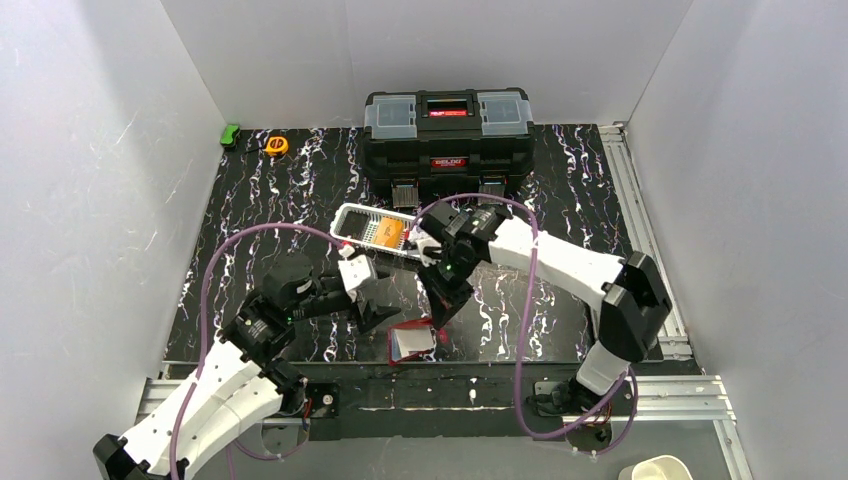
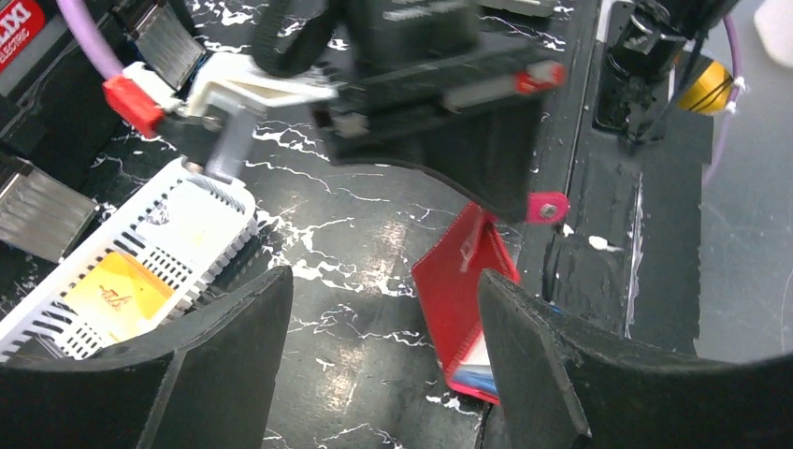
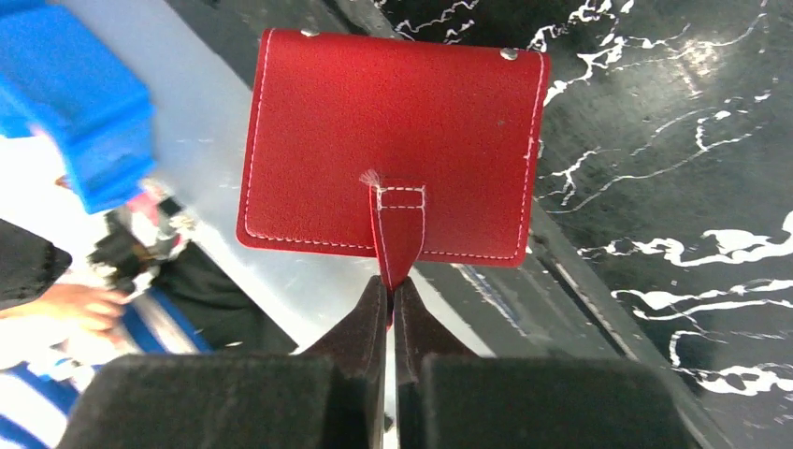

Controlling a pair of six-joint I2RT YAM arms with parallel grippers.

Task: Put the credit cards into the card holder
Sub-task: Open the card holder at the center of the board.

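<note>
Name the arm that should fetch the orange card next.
Left, probably: left gripper open, empty, beside the white basket holding the orange card; right gripper is shut on the tab of the card holder.

The snap tab's [image 3: 400,229] tip stuck out past the right gripper's [image 3: 392,304] pinched fingers. From the left wrist, the card holder's [image 2: 456,281] lower corner lay behind one finger [image 2: 533,365] of the left gripper [image 2: 383,285]. The white mesh basket [image 2: 192,229] ran off the frame's edge. From above, the holder's pale contents were too small to identify.
</note>
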